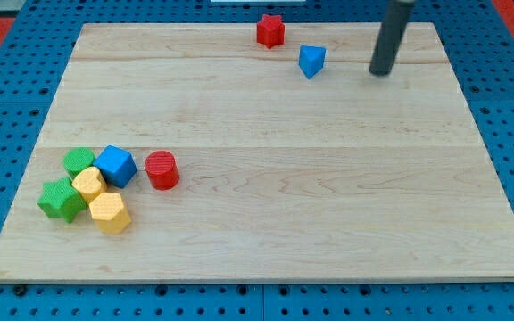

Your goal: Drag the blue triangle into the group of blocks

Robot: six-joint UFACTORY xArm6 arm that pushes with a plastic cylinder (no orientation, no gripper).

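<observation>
Currently my tip (381, 73), bare and touching nothing, is seen right of the blue triangle (311, 61); the group (96, 187) lies far lower-left.

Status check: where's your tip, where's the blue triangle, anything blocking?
My tip right of blue triangle, apart. Group of blocks far bottom-left. Red star beside triangle; path clear.

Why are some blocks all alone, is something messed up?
Nothing is broken or tipped. The blue triangle and a red star just sit apart at the view's top, far from the group at lower left around the blue cube. My tip is right of the triangle, not touching.
</observation>
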